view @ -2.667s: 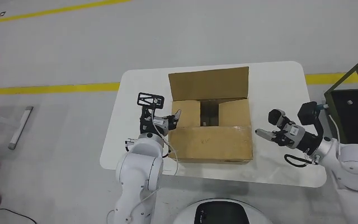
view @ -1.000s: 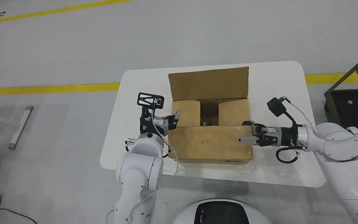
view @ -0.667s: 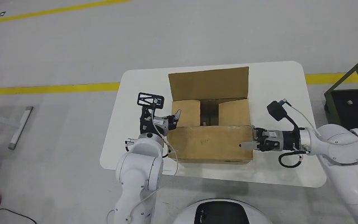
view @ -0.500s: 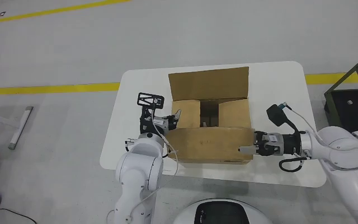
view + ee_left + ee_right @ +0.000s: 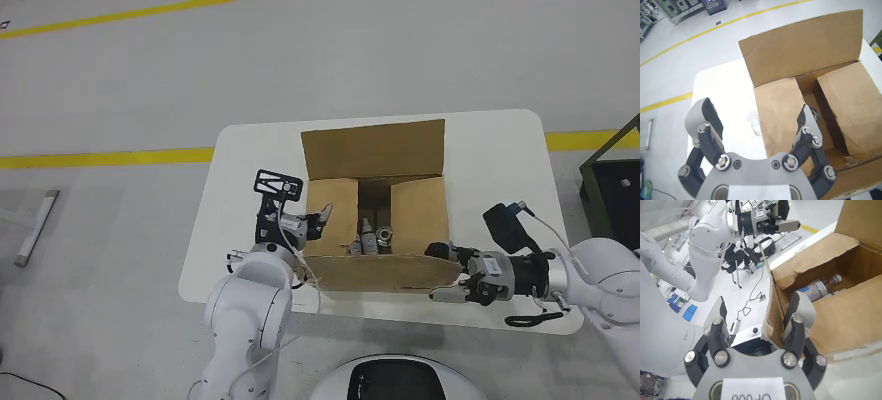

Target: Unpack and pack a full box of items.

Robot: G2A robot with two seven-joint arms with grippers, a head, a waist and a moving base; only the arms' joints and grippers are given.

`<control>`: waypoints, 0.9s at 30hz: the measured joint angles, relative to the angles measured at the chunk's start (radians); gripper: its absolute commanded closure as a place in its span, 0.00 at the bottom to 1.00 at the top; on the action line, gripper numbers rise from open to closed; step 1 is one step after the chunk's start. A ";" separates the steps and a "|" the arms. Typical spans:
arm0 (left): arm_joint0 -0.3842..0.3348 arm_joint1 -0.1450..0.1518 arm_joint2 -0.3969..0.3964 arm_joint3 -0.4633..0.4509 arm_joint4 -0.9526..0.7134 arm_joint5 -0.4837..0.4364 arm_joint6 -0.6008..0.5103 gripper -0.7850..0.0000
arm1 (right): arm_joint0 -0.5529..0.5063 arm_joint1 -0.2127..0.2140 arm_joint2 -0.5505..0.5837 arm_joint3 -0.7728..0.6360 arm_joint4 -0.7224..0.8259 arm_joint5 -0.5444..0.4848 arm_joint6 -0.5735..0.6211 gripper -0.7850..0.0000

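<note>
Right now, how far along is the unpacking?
Done: back flap up. In hand: right gripper straddles the edge of the front flap; left gripper open beside the box. Left: side flaps half cover the bottles, none out.

I count one box (image 5: 375,160) on one table (image 5: 250,180). Four flaps (image 5: 333,205) on box. Two tools: left tool (image 5: 757,115), right tool (image 5: 761,306). Bottles (image 5: 368,238) in box: I make out at least two, full count blocked by flaps. On floor: two yellow lines (image 5: 100,157), one pale bar (image 5: 35,228).
</note>
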 measured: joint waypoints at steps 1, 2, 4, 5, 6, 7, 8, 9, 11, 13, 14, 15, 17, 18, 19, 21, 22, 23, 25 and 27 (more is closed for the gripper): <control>0.001 0.001 0.003 -0.010 -0.010 -0.023 -0.020 0.00 | -0.004 0.010 -0.005 -0.005 0.004 -0.006 -0.006 0.24; 0.002 0.003 0.004 -0.017 -0.016 -0.042 -0.034 0.00 | -0.007 0.017 -0.009 -0.008 0.009 -0.011 -0.012 0.24; 0.006 0.006 0.007 -0.036 -0.029 -0.083 -0.064 0.00 | -0.013 0.034 -0.017 -0.013 0.018 -0.022 -0.022 0.24; 0.009 0.007 0.008 -0.042 -0.035 -0.096 -0.078 0.00 | -0.016 0.042 -0.020 -0.015 0.023 -0.026 -0.026 0.22; 0.012 0.009 0.009 -0.049 -0.041 -0.110 -0.091 0.00 | -0.018 0.050 -0.023 -0.016 0.026 -0.030 -0.030 0.23; 0.015 0.010 0.010 -0.057 -0.047 -0.126 -0.108 0.00 | -0.021 0.060 -0.028 -0.018 0.032 -0.036 -0.036 0.22; 0.018 0.012 0.012 -0.061 -0.051 -0.138 -0.118 0.00 | -0.023 0.067 -0.031 -0.019 0.037 -0.042 -0.042 0.22; 0.022 0.013 0.014 -0.065 -0.056 -0.149 -0.129 0.00 | -0.025 0.075 -0.033 -0.019 0.043 -0.048 -0.048 0.22; 0.030 0.016 0.018 -0.077 -0.069 -0.177 -0.151 0.00 | -0.030 0.092 -0.035 -0.016 0.060 -0.066 -0.066 0.20; 0.039 0.020 0.023 -0.085 -0.078 -0.201 -0.173 0.00 | -0.034 0.108 -0.032 -0.008 0.081 -0.090 -0.090 0.21; 0.043 0.022 0.026 -0.088 -0.081 -0.217 -0.185 0.00 | -0.036 0.114 -0.029 -0.003 0.094 -0.101 -0.101 0.17; 0.047 0.023 0.028 -0.093 -0.085 -0.232 -0.195 0.00 | -0.039 0.121 -0.026 0.004 0.109 -0.114 -0.114 0.16; 0.058 0.027 0.027 -0.102 -0.093 -0.251 -0.210 0.00 | -0.043 0.134 -0.012 0.027 0.145 -0.143 -0.143 0.15; 0.063 0.029 0.027 -0.105 -0.095 -0.256 -0.213 0.00 | -0.045 0.138 -0.003 0.041 0.162 -0.158 -0.158 0.12; 0.069 0.030 0.027 -0.109 -0.098 -0.260 -0.214 0.00 | -0.048 0.144 0.010 0.061 0.190 -0.180 -0.180 0.17; 0.077 0.033 0.027 -0.114 -0.100 -0.266 -0.218 0.00 | -0.051 0.150 0.030 0.094 0.229 -0.207 -0.207 0.50; 0.080 0.035 0.026 -0.118 -0.098 -0.271 -0.219 0.00 | -0.053 0.153 0.043 0.117 0.249 -0.217 -0.218 0.53; 0.081 0.036 0.026 -0.121 -0.098 -0.272 -0.220 0.00 | -0.053 0.155 0.051 0.134 0.258 -0.218 -0.220 0.60; 0.083 0.039 0.024 -0.130 -0.101 -0.275 -0.224 0.00 | -0.048 0.157 0.064 0.165 0.246 -0.192 -0.225 0.88; 0.084 0.042 0.023 -0.137 -0.109 -0.283 -0.230 0.00 | -0.042 0.154 0.058 0.173 0.230 -0.171 -0.249 1.00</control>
